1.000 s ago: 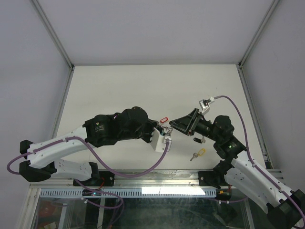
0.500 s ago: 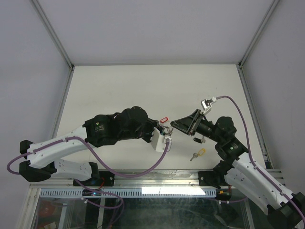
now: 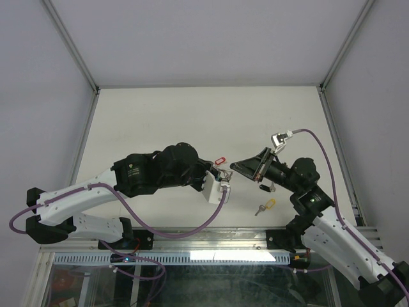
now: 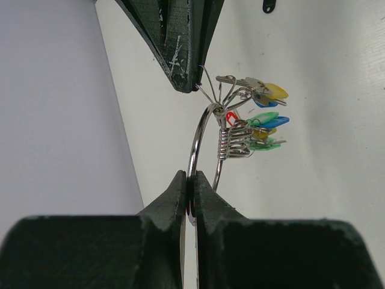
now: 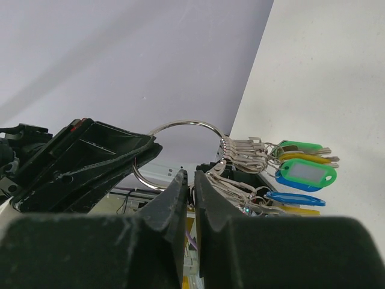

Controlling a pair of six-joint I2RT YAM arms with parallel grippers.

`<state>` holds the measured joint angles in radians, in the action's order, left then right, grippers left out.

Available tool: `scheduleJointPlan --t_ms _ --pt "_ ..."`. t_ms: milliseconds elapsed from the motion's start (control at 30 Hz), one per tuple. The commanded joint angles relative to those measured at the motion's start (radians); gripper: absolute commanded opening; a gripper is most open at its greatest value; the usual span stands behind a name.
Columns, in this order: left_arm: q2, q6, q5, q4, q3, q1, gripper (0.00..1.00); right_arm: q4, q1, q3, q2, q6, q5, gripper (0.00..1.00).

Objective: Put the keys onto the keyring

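My left gripper point(image 3: 221, 176) is shut on the lower arc of the keyring point(image 4: 197, 141), a thin silver wire ring held upright above the table. Several keys point(image 4: 264, 120) with yellow, blue and green heads hang bunched on the ring by metal clips. My right gripper point(image 3: 234, 167) meets the ring from the right. Its fingers point(image 4: 180, 36) are shut, with thin wire loops of a key clip pinched at their tips. In the right wrist view the ring point(image 5: 180, 123) arches over my right gripper point(image 5: 192, 180), and the keys point(image 5: 301, 168) hang to the right.
A black key point(image 3: 264, 187) and a yellow key point(image 3: 265, 206) lie loose on the white table point(image 3: 192, 115) under the right arm. The black key also shows in the left wrist view point(image 4: 269, 6). Grey walls stand on the left, back and right.
My right gripper has closed from about half open. The left arm and the keyring have not moved.
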<state>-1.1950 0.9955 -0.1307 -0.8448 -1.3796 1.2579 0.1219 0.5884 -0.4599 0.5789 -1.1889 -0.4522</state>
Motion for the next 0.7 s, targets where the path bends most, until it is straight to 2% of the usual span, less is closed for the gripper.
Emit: scheduleJointPlan --t_ms 0,67,233,367,500,667 --pt "0.014 0.003 -0.014 0.069 -0.05 0.011 0.0 0.035 -0.004 -0.018 -0.015 -0.007 0.003 0.06" --pt "0.011 -0.004 -0.015 0.069 -0.054 0.011 0.0 0.032 -0.003 -0.018 -0.016 -0.005 0.003 0.0" --pt "0.004 -0.032 -0.005 0.069 -0.061 0.012 0.0 -0.01 -0.004 -0.034 -0.02 0.023 0.021 0.0" --pt "0.008 -0.087 0.021 0.087 -0.047 0.011 0.01 -0.12 -0.004 -0.097 -0.019 0.102 0.07 0.0" --pt "0.051 -0.145 0.087 0.174 0.037 0.011 0.18 -0.222 -0.004 -0.201 0.022 0.226 0.087 0.0" --pt "0.114 -0.224 0.132 0.319 0.176 0.01 0.29 -0.332 -0.004 -0.324 0.084 0.352 0.113 0.0"
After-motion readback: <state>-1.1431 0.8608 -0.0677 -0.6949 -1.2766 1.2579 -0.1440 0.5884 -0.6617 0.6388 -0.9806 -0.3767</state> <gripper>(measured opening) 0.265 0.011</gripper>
